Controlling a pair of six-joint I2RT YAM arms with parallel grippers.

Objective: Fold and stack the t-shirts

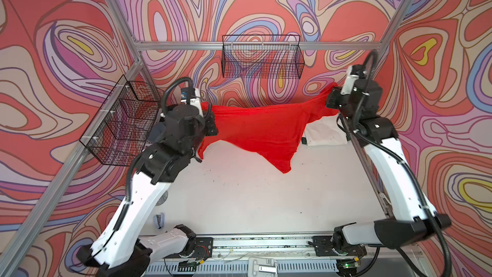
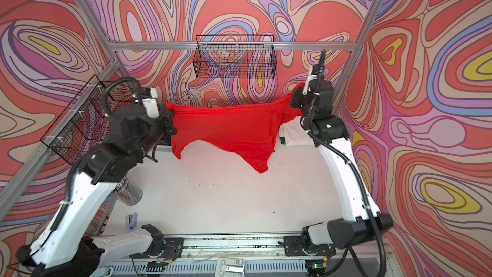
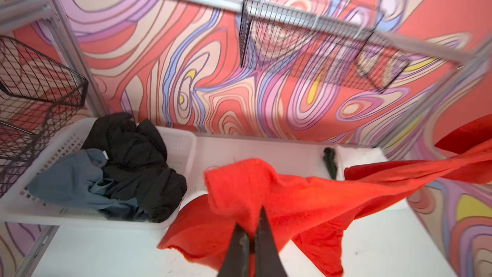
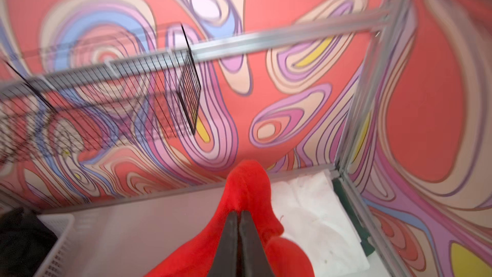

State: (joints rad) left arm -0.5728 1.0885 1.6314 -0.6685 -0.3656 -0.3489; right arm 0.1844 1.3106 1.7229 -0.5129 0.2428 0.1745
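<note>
Shirt: red t-shirt (image 1: pixel 255 129) hung stretched, lifted at both ends.
Left gripper (image 3: pixel 253 222): clenched on one end.
Right gripper (image 4: pixel 240 215): clenched on other end.

I count 5 t-shirts: 1 red shirt (image 1: pixel 255 129), 1 white shirt (image 1: pixel 324 134), 1 dark green shirt (image 3: pixel 330 161), 1 black shirt (image 3: pixel 133 155), 1 grey shirt (image 3: pixel 72 179). There are 2 wire baskets, side basket (image 1: pixel 119 121) and back basket (image 1: pixel 262 57), 1 white plastic basket (image 3: pixel 181 142), and 2 claws: left claw (image 3: pixel 250 217), right claw (image 4: pixel 239 213).
</note>
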